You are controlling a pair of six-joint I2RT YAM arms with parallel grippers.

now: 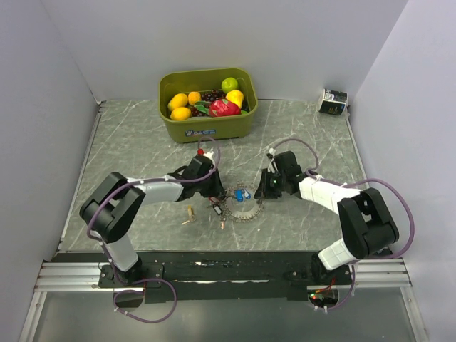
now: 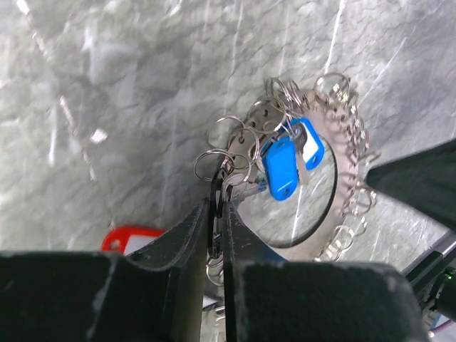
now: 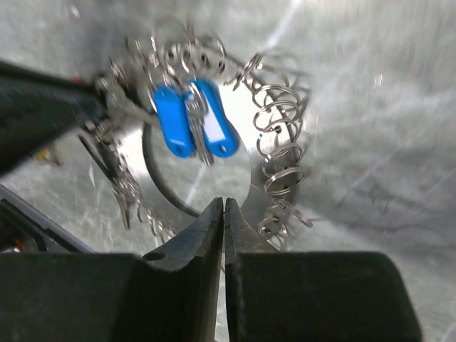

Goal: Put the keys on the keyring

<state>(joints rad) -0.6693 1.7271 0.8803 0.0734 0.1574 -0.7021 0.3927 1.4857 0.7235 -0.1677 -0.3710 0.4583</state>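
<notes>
The keyring (image 1: 246, 212) is a flat metal hoop hung with several small split rings, lying mid-table. Two blue keys (image 1: 241, 194) hang on it and also show in the left wrist view (image 2: 281, 164) and the right wrist view (image 3: 174, 121). My left gripper (image 1: 216, 194) is at the hoop's left side. Its jaws are shut on a thin black piece (image 2: 216, 206), apparently the black key, among the split rings. My right gripper (image 1: 265, 191) is shut on the hoop's rim (image 3: 260, 178). A red key (image 2: 132, 239) lies under the left gripper. A yellow key (image 1: 189, 215) lies to the left.
A green bin (image 1: 206, 127) full of toy fruit stands at the back centre. A small dark box (image 1: 333, 102) sits at the back right corner. Grey walls close in the left, right and back sides.
</notes>
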